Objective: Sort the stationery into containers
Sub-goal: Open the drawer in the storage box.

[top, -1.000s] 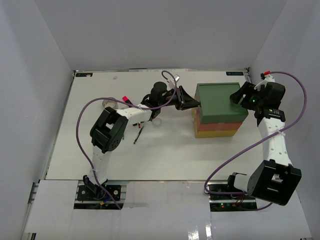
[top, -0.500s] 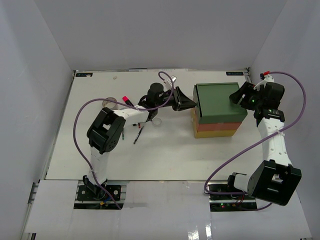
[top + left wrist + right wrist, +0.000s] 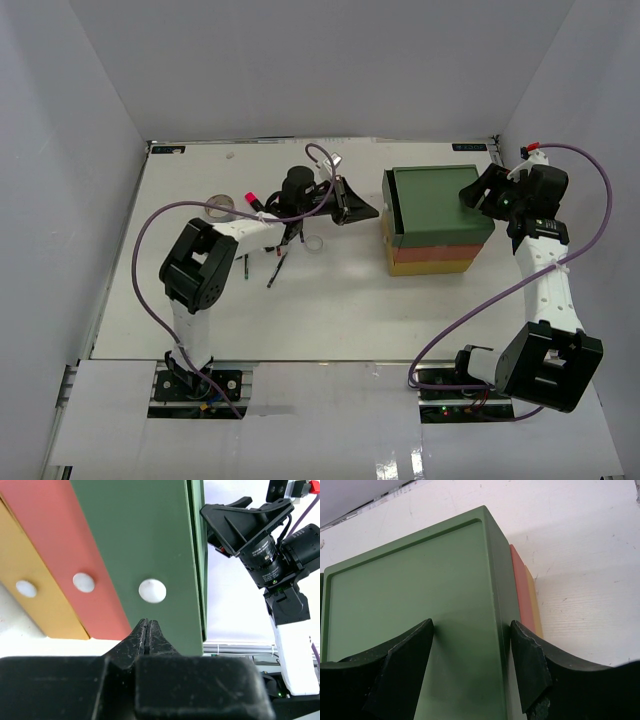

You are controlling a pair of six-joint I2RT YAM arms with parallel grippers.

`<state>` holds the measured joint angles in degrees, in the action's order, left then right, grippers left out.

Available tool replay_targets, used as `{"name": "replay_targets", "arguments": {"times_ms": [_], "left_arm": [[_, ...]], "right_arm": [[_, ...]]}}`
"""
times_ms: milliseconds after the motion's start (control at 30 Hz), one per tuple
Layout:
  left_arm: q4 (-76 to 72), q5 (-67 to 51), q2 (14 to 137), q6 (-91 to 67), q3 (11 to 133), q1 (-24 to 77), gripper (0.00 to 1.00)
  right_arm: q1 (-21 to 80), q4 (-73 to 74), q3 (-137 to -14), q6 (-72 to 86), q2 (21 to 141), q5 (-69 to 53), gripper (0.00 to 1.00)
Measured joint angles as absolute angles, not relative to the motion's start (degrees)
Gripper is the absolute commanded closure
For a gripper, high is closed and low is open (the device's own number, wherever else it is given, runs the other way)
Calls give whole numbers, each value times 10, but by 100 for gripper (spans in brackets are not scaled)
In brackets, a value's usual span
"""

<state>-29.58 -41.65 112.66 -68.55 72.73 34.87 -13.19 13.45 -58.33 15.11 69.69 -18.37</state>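
Stack of drawer trays (image 3: 440,228) sits at the right of the counter (image 3: 330,310). Left end effector (image 3: 148,626), fingertips pressed together and empty, points at the green tray (image 3: 145,540) near its white knob (image 3: 152,590). Right end effector (image 3: 470,635) clamps that tray's corner. Thin pen (image 3: 276,270) lies well to the left.

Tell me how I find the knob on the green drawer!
Look at the boxy stack of drawers on the right side of the white table. Its front carries three round white knobs, one per drawer. Yours is the knob on the dark green top drawer, above the red drawer and yellow drawer.
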Motion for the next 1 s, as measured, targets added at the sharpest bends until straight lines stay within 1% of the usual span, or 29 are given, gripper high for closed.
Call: {"name": "replay_targets", "arguments": {"times_ms": [667,700,800,833,933,1000], "left_arm": [[-267,-444,1101,-661,679,328,98],[-265,-444,1099,-660,678,327,93],[-266,-444,1092,-656,678,324,71],[-267,-444,1090,-656,678,324,66],[-274,-444,1088,-658,680,322,43],[-274,-444,1088,-661,684,322,37]], "right_arm": [[-131,135,-583,153,696,-180,33],[-131,135,-583,152,696,-180,33],[-131,135,-583,153,696,-180,33],[-131,135,-583,153,696,-180,33],[-131,135,-583,153,696,-181,32],[-131,135,-583,153,696,-181,32]]}}
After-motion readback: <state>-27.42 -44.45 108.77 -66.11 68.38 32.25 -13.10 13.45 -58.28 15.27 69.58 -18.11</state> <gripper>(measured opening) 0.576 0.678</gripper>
